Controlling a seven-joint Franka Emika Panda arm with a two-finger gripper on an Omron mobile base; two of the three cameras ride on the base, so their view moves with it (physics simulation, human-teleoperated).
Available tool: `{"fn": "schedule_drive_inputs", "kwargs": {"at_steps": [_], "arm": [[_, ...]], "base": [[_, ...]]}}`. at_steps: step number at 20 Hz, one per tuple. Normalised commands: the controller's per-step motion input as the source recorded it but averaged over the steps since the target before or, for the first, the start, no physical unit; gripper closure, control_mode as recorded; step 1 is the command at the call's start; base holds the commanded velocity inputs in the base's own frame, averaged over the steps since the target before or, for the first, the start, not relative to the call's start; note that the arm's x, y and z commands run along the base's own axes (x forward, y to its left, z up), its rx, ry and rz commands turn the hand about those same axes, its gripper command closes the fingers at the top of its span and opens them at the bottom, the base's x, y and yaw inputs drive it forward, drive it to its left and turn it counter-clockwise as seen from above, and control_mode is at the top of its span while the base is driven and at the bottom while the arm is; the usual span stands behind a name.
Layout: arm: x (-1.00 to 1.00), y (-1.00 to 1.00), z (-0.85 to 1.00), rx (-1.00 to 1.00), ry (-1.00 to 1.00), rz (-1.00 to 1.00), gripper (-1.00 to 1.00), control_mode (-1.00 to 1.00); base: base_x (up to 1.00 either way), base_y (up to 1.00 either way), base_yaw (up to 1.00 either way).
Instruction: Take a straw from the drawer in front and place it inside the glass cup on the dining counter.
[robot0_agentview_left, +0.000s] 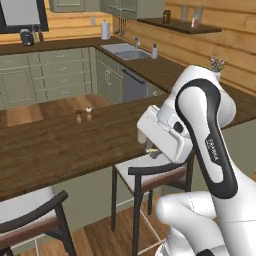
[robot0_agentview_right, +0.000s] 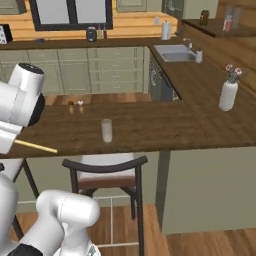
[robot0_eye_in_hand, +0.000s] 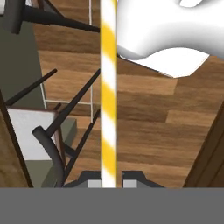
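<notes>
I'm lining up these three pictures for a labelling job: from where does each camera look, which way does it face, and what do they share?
Left base view: behind the arm's left, facing forward-down over the dining counter; white arm at right.
Right base view: behind its right, same counter, glass cup; arm at left, straw jutting out.
Hand view: on the hand, along the gripper, shut on the straw, over floor and stool.
Shared by the two base views: counter, sink, vase.

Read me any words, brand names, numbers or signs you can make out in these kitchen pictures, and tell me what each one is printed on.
Small light lettering runs along the black band of the robot arm in the left base view; it reads "FRANKA".
No other words, numbers or signs show, none on the straw, glass cup or flower vase.
</notes>
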Motion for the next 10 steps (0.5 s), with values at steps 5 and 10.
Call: {"fn": "schedule_drive_inputs", "kwargs": {"at_steps": [5, 10], "arm": [[0.00, 0.00, 0.00, 0.00, 0.00, 0.00, 1.00, 1.00], [0.00, 0.00, 0.00, 0.00, 0.00, 0.00, 1.00, 1.00]], "base": [[0.56, -0.33, 0.33], [0.19, -0.25, 0.21]]}}
